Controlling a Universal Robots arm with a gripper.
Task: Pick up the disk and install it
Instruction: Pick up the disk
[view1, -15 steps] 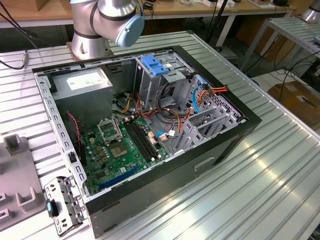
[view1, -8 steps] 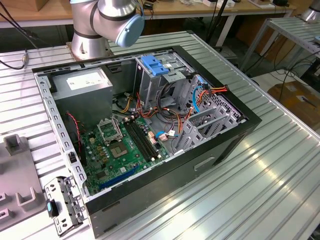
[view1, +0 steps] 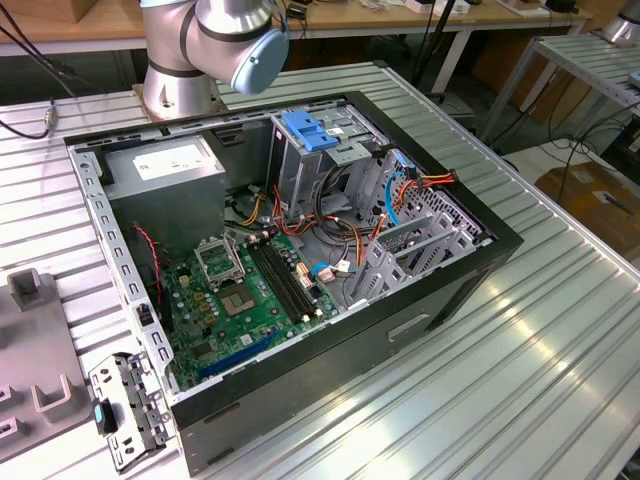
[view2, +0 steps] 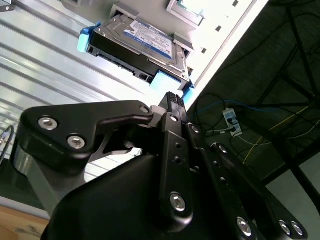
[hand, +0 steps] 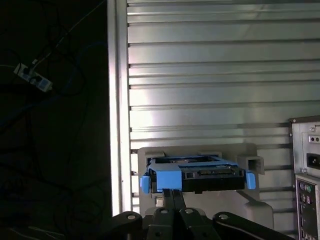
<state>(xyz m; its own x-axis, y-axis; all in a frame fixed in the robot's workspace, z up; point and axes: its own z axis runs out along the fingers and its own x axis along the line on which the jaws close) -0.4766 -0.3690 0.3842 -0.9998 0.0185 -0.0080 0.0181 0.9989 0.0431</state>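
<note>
Disk (hand: 200, 175): lies flat in a blue bracket (hand: 167, 178) on a grey holder (hand: 248, 151), near the ribbed table (hand: 200, 75) edge.
Gripper (hand: 173, 192): fingers (hand: 169, 199) pressed together, tips at the bracket's near end.
Risk: closed fingers may shove the disk off its holder instead of gripping it.

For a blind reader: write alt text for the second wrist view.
A dark disk with a white and blue label, framed by a blue bracket, rests on a pale holder on a ribbed metal table. The black gripper is right by the bracket's near corner.
</note>
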